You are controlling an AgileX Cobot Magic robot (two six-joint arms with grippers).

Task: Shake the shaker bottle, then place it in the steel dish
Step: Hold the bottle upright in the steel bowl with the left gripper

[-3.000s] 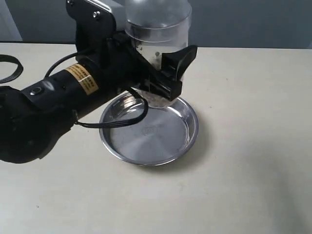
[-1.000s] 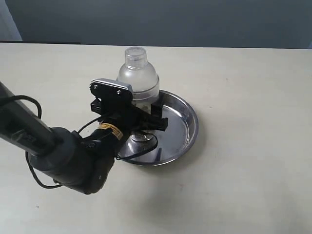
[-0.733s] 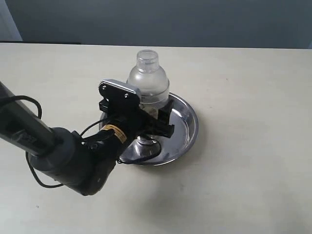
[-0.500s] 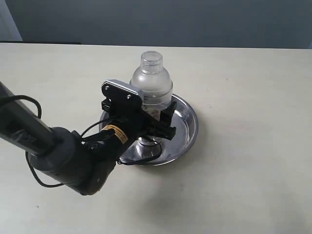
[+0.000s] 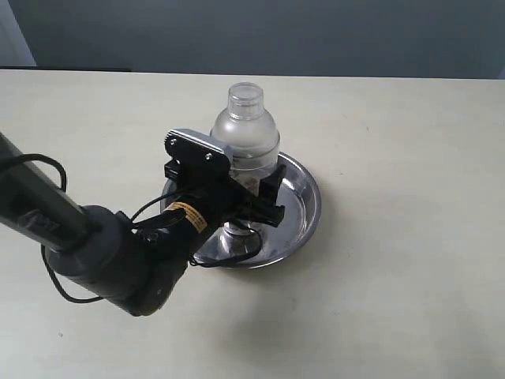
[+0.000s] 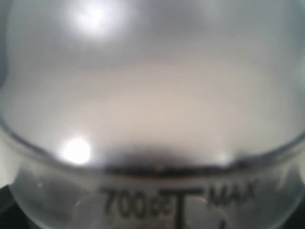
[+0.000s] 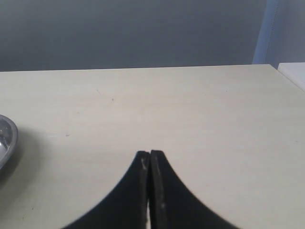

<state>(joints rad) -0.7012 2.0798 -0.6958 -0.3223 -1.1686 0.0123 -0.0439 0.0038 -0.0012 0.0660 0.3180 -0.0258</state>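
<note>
The cream table (image 5: 394, 300) carried everything. The left arm (image 5: 102, 253) reached in from the near left edge toward the table's middle, where the dish (image 5: 306, 197) lay flat. The bottle (image 5: 245, 130) stood upright inside the dish, near the middle of its floor, cap up. The left gripper (image 5: 267, 196) held the bottle low on its body: its 2 jaws stood wide apart, 1 against each side, closed on the plastic. In the left wrist view the bottle (image 6: 152, 119) filled the picture, frosted, with the printed marks "700" and "MAX" near its lower band; the dark fingers showed at the two lower corners. The right gripper (image 7: 149, 162) hung over bare table, well apart from the dish (image 7: 5, 138), its 2 jaws pressed together with nothing between them.
</note>
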